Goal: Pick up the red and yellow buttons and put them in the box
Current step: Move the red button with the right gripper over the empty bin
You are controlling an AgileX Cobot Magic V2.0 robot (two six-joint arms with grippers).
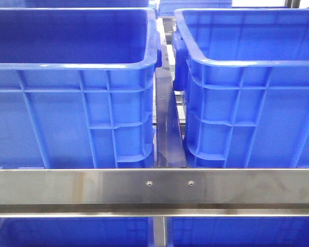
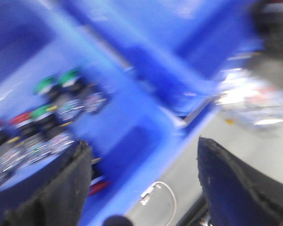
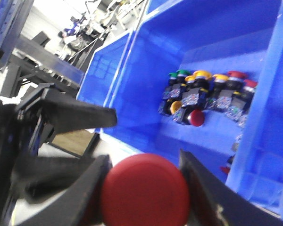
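Right wrist view is showing the right gripper [image 3: 144, 190] pinching a red button [image 3: 145, 190] above the blue crate [image 3: 132, 108], so it's risking slipping out early. Left gripper [image 2: 141, 183] is hanging open and empty, too blurry for more.

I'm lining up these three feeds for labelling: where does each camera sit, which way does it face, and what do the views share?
Front view: looks forward over a steel rail at two blue crates side by side; no arm shows.
Left wrist view: on the left arm, blurred, looking past open left gripper fingers at a crate holding green and red buttons.
Right wrist view: on the right arm, right gripper shut on a red button, facing a crate with mixed buttons.
Shared: blue crates in all; buttons in both wrist views.
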